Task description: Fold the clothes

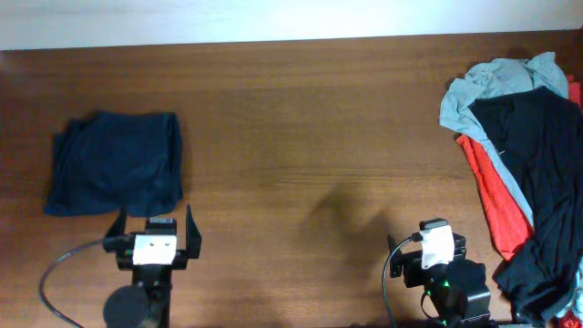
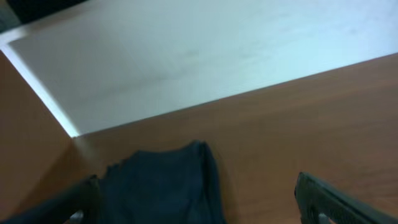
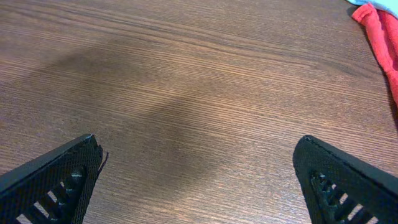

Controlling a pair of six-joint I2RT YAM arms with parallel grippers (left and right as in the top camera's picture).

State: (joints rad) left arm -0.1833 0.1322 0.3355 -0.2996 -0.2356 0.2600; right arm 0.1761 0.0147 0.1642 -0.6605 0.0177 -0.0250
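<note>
Dark navy shorts [image 1: 116,163] lie folded into a rough rectangle, flat on the table's left.

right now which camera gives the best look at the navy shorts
Overhead. It shows the whole navy shorts, a compact rectangle on the left of the table, just beyond the left gripper. The left wrist view catches only a blurred part at its bottom edge. The right wrist view shows none of them.

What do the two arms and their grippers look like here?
Both arms are black, each with a white wrist block. The left gripper and right gripper have black tapering fingers; the right's show lattice cut-outs. A grey cable loops beside the left arm; a green light glows on the right.
</note>
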